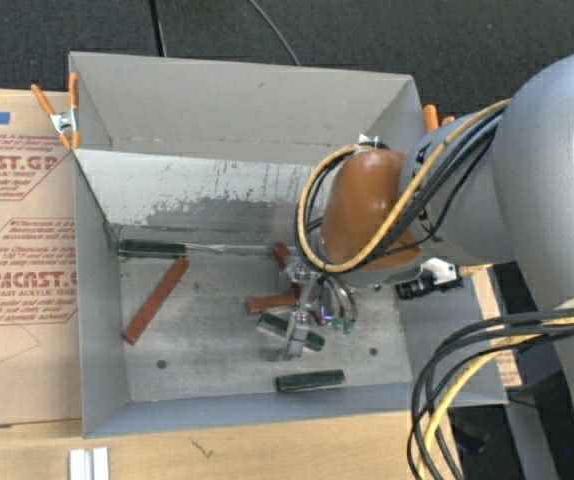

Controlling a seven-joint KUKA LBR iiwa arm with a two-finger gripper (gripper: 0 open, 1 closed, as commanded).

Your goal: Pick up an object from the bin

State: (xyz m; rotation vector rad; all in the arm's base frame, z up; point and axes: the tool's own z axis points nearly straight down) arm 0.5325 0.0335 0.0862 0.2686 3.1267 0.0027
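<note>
Camera view: nearest, close to the front wall of the grey bin (97, 268), a dark front green stick (310, 379) lies flat and nearly parallel to that wall, at about 6 o'clock from the gripper (302, 328) and apart from it

Just beyond it, the gripper reaches down into a small heap (285, 318) of short sticks, right of the middle of the floor. Whether it is spread or closed cannot be told, since its tip is lost among the pieces. Right at the tip, towards 5 o'clock, lies a short green stick (313, 341): dark, narrow, straight-edged, flat on the floor and slightly slanted. It looks to be touching the tip, though I cannot tell whether it is gripped. The other end of this green stick lies at the gripper's 9 o'clock, and a red-brown stick (269, 305) just beyond that, at about 10 o'clock, both against the heap

Well apart at 9 o'clock, a long red-brown stick (155, 300) lies alone on a diagonal, its far end pointing to 1 o'clock

Farther back, at 10 o'clock, a far green stick (152, 249) lies along the foot of the rear wall

Above the heap sit the arm's orange cover (362, 208) and looping yellow cables (312, 203)
</note>
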